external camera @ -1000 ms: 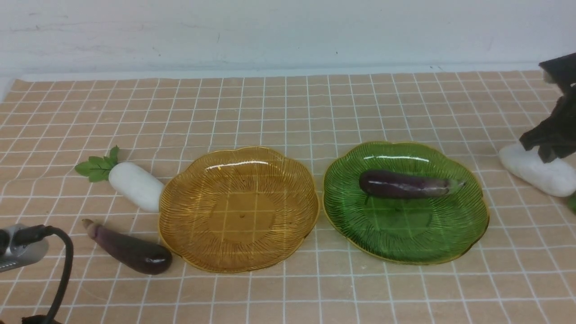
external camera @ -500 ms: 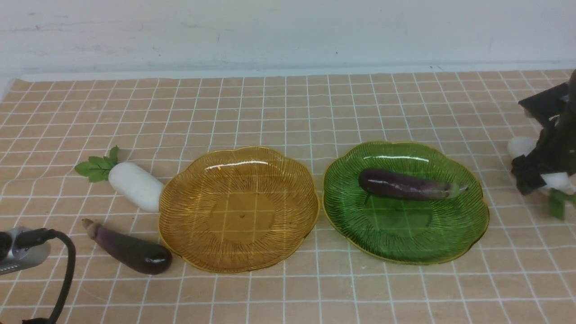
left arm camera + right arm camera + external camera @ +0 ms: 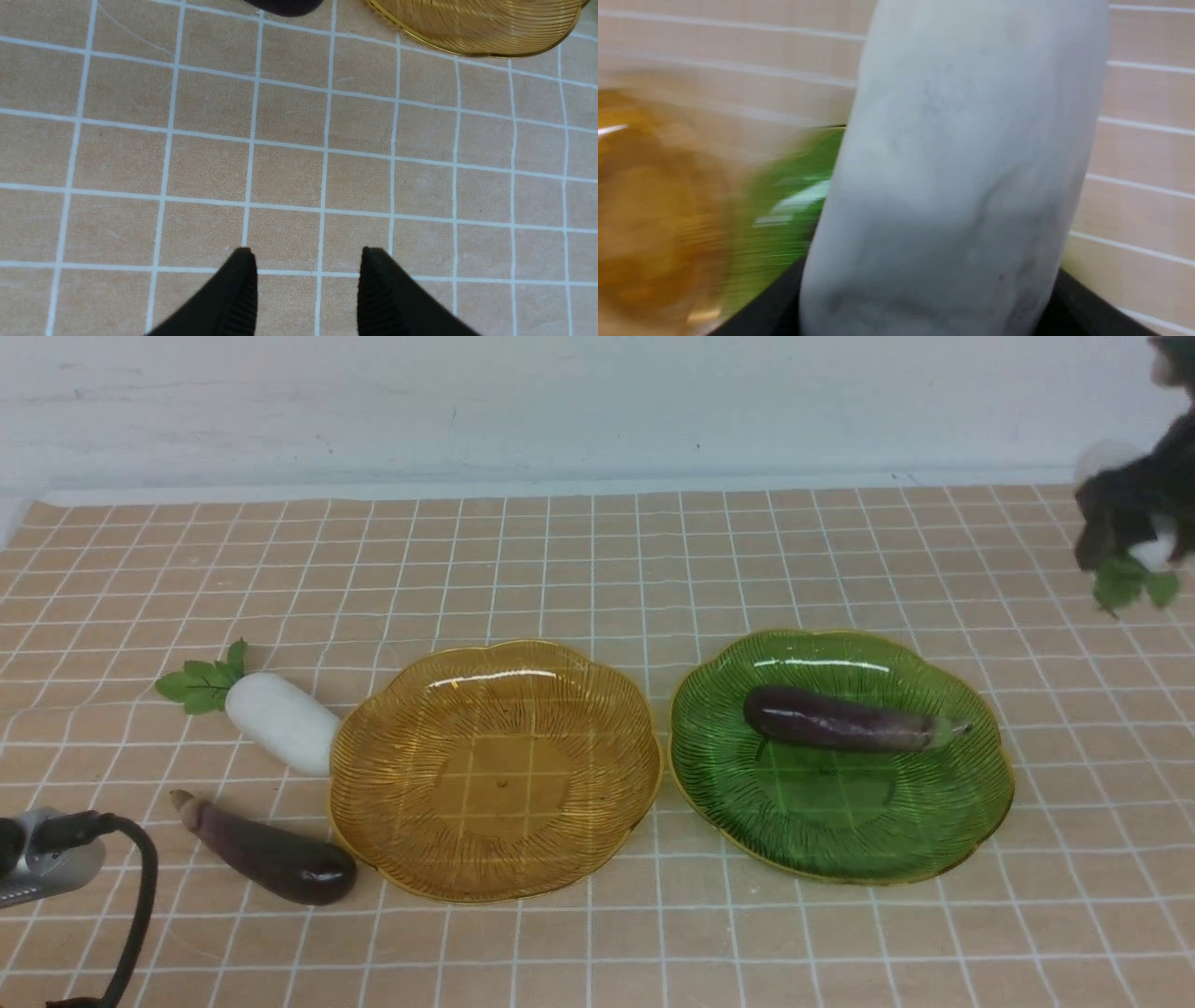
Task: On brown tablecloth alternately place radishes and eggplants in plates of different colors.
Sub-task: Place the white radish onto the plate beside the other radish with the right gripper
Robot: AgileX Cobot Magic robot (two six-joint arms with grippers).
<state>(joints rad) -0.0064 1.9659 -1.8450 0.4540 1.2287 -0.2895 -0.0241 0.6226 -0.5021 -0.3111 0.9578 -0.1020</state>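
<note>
Hanging high above the cloth (image 3: 597, 569) at the far right, a radish (image 3: 952, 163) is clamped by the right fingers (image 3: 1111, 513), leaves down. Its smooth, rounded body is judged likely to slip if it is swung fast, and the blurred wrist view hints at speed. The green plate (image 3: 971, 821) is already occupied by an eggplant (image 3: 845, 719); were the radish dropped onto it, either could be rolled out over the shallow rim. The left fingers (image 3: 233, 298) are parted and empty over bare cloth near the amber plate (image 3: 373, 831).

A white radish (image 3: 957, 177) fills the view — green plate (image 3: 794, 210) blurred behind it.
</note>
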